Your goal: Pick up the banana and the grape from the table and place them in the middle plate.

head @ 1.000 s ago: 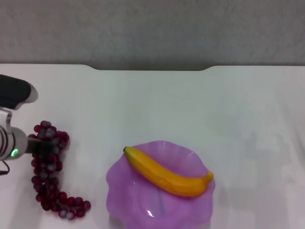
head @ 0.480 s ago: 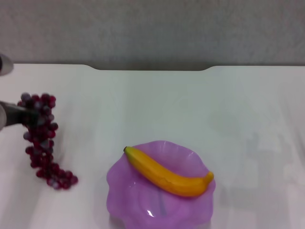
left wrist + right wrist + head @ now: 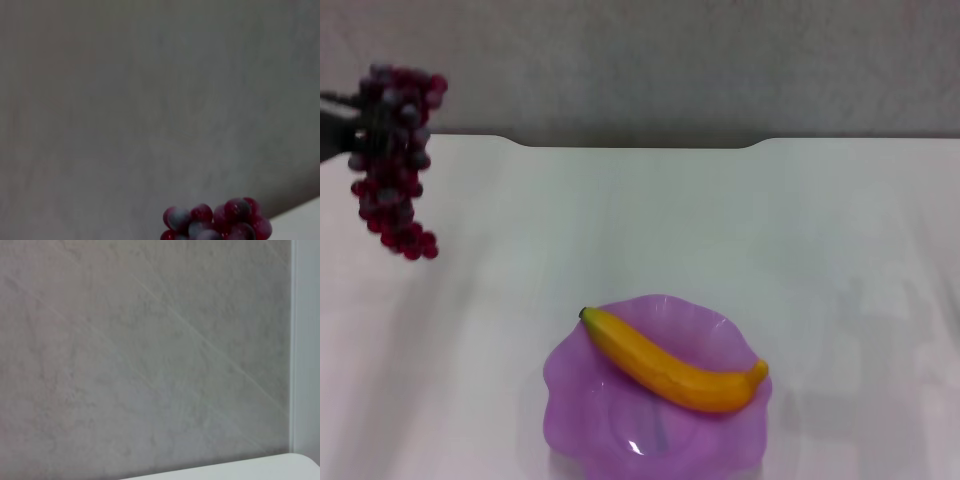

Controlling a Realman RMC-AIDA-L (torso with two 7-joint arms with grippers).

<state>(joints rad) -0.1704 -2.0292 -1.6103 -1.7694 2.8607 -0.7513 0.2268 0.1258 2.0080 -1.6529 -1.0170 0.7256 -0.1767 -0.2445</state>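
Dark red-purple, the grape (image 3: 392, 160) bunch now hangs clear of the table (image 3: 720, 220) at far left, gripped at its top by the left gripper (image 3: 350, 120); a second ago it still lay draped on the tabletop. The banana (image 3: 672, 362) lies unmoved across the middle plate (image 3: 582, 410). The right gripper is out of sight.

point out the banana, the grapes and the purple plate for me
banana (image 3: 665, 366): head view, middle of its yellow body, lying across the plate.
grapes (image 3: 390, 170): head view, middle of the hanging bunch, lifted at far left.
plate (image 3: 575, 400): head view, bare purple part near its left rim.
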